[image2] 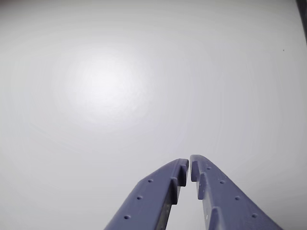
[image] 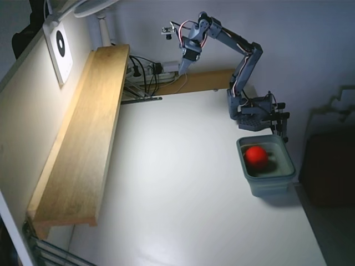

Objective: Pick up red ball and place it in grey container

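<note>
Two blue fingers (image2: 153, 191) fill the wrist view's foreground, tips nearly touching and holding nothing, with only bare white table (image2: 120, 96) beyond. Farther off, in the fixed view, the ball (image: 257, 156) sits inside the bin (image: 272, 185) beside the arm's base (image: 255, 113), well apart from the raised gripper (image: 183, 67).

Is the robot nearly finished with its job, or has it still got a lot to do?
It looks finished. The ball already lies inside the bin in the fixed view. Nothing is in hand: the tool is shut and empty over bare table in the wrist view, raised well away from the bin. Nothing appears left to do.
</note>
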